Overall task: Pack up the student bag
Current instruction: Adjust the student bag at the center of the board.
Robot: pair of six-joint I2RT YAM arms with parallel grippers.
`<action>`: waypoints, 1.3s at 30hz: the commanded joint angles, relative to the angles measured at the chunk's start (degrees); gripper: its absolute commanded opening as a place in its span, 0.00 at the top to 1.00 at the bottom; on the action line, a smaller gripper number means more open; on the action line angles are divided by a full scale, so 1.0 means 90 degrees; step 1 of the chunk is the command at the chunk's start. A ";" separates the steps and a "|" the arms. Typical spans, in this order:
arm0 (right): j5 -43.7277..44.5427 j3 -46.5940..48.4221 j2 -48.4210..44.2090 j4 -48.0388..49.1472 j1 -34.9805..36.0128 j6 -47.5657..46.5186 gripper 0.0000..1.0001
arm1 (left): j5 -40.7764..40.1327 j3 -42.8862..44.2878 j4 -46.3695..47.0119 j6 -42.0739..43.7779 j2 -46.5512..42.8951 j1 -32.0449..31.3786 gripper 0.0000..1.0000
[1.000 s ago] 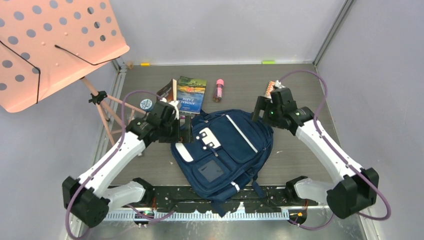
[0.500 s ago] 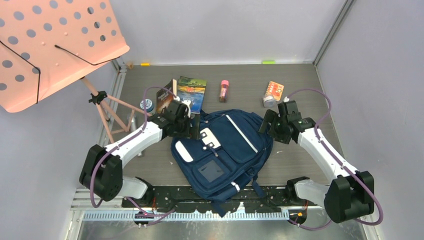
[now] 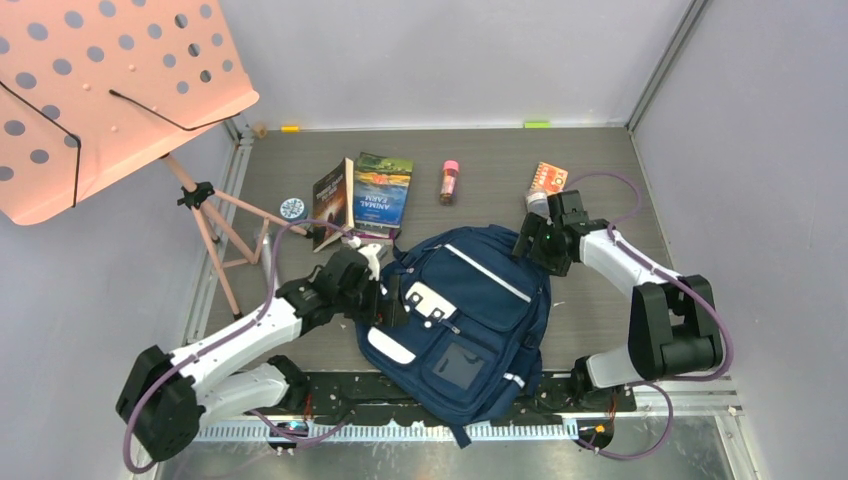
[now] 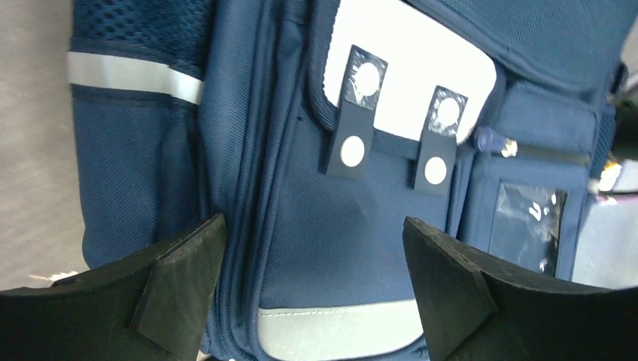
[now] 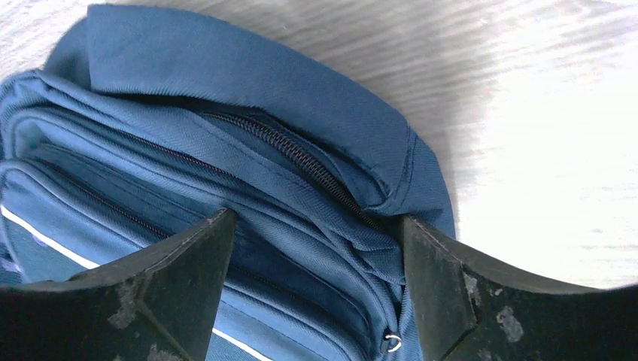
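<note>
The student bag (image 3: pixel 470 300) lies flat at the near centre of the desk (image 3: pixel 600 170). The left claw (image 4: pixel 312 278) over its front and the right claw (image 5: pixel 316 256) at its far top edge are spread wide, empty. If only loose fabric is pinched, the bag may be dragged, not opened.

You are working in a robotics lab test cell, not a home or a shop. Plain grey wall panels (image 3: pixel 450 60) are closing in the grey table (image 3: pixel 600 310) on three sides, with a metal corner post (image 3: pixel 660 62) running up between two of them. A white left arm (image 3: pixel 240 335) and right arm (image 3: pixel 625 262) are sitting bolted to a black mounting strip (image 3: pixel 340 395) at the near edge, while yellow tape (image 3: pixel 290 128) and green tape (image 3: pixel 537 124) are marking the far edge.
</note>
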 commanded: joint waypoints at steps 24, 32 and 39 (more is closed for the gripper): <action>-0.0120 0.1313 -0.0711 0.0002 0.0761 -0.1294 0.21 | -0.0979 0.1859 -0.2606 0.0300 -0.0699 -0.0358 0.00; -0.0852 0.2000 -0.1280 0.0155 0.1606 -0.1674 0.20 | -0.0475 0.1009 -0.1762 -0.0200 -0.0952 0.1527 0.01; -0.1356 0.2266 -0.0586 0.1037 0.3041 -0.1994 0.21 | -0.0030 -0.0091 -0.1092 -0.0999 -0.1204 0.1671 0.27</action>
